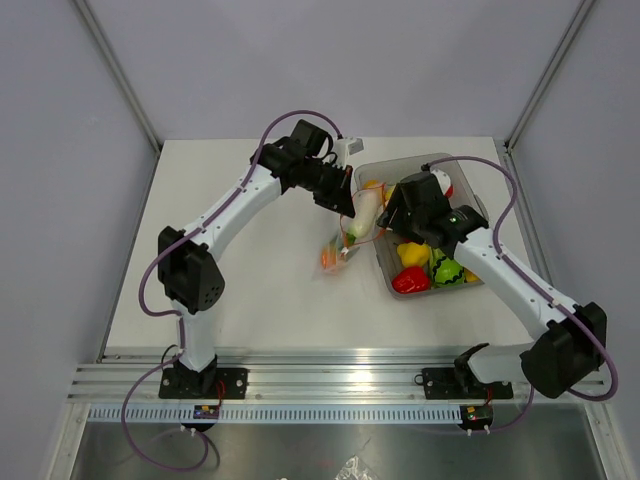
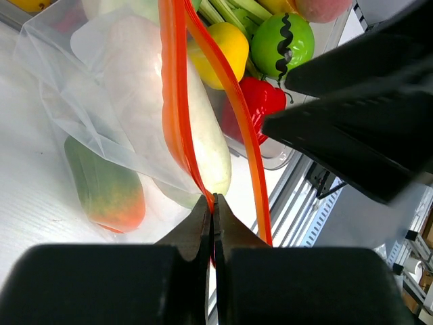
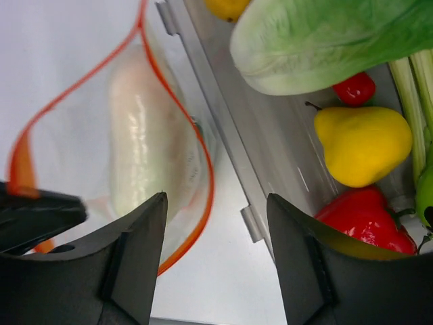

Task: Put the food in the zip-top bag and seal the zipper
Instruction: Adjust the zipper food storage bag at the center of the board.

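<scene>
**Left wrist view: zipper pinched, right jaws apart at the bag mouth**

The left gripper [image 2: 213,203] is clamped tight on the red-orange zipper [image 2: 172,81], fingertips meeting with only the strip between them. From that pinch the zip-top bag [image 2: 61,81] stretches away ahead of the fingers, its mouth spread into a loop. A white vegetable [image 2: 203,128] sits inside the clear pouch, just beyond the fingertips. A green-and-orange piece [image 2: 105,189] shows to the left of the jaws, through or under the plastic; I cannot tell whether it is inside.

The right gripper [image 3: 216,200] has its jaws wide apart and holds nothing. The open mouth of the bag lies ahead of its left finger, and the wall of the grey tub [image 3: 230,135] runs ahead of the gap. Ahead of its right finger, in the tub, are a yellow pear [image 3: 362,142], a red pepper [image 3: 358,217] and a leafy green [image 3: 318,40].

From above, both grippers meet at the bag beside the tub's left wall, over the white table [image 1: 250,300].
</scene>
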### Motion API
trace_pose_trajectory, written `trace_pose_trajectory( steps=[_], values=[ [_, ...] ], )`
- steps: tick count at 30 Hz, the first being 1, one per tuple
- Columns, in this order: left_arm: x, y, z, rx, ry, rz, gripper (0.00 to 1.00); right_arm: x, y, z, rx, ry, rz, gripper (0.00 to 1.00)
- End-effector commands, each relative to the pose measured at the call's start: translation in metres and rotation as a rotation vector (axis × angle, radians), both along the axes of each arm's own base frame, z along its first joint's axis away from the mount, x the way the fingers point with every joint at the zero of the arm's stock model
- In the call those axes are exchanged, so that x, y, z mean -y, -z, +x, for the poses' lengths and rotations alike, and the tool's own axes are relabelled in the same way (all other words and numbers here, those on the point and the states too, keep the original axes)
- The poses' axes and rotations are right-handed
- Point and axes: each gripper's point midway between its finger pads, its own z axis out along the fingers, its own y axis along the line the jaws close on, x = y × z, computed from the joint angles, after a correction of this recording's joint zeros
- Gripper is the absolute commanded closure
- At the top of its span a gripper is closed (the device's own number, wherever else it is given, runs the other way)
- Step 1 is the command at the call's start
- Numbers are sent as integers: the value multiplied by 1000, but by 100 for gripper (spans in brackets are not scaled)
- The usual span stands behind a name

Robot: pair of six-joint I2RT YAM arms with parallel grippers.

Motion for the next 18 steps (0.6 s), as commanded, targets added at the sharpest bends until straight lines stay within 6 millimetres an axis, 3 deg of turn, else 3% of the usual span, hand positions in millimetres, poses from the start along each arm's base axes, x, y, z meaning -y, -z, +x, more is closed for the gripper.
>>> trace_pose_trajectory(
  steps=[1,4,6,7,8,10,11,16,18],
  values=[
    [3,-28,-3,57,16,-65,100,-11,16,7,-22,-9,34,33],
    [3,-29,-3,60,16,-65,100,-18,32,15,-57,-21,26,40],
    [2,-30,-3,63,14,-62,100,-24,41,19,-77,-34,31,51],
    [2,-29,-4,59,14,-61,100,-27,38,22,-71,-39,39,58],
    [2,-30,-3,59,13,-61,100,-29,37,23,-73,-45,38,79],
    [0,-30,-3,64,8,-53,100,-28,29,24,-57,-42,43,97],
    [-2,-30,-1,70,0,-49,100,-27,23,24,-44,-44,38,100],
    [-32,-51,20,97,-89,-64,100,-31,-51,24,118,-114,84,100],
    [-45,-62,24,124,-125,-67,100,-34,-57,29,125,-130,75,100]
  ],
)
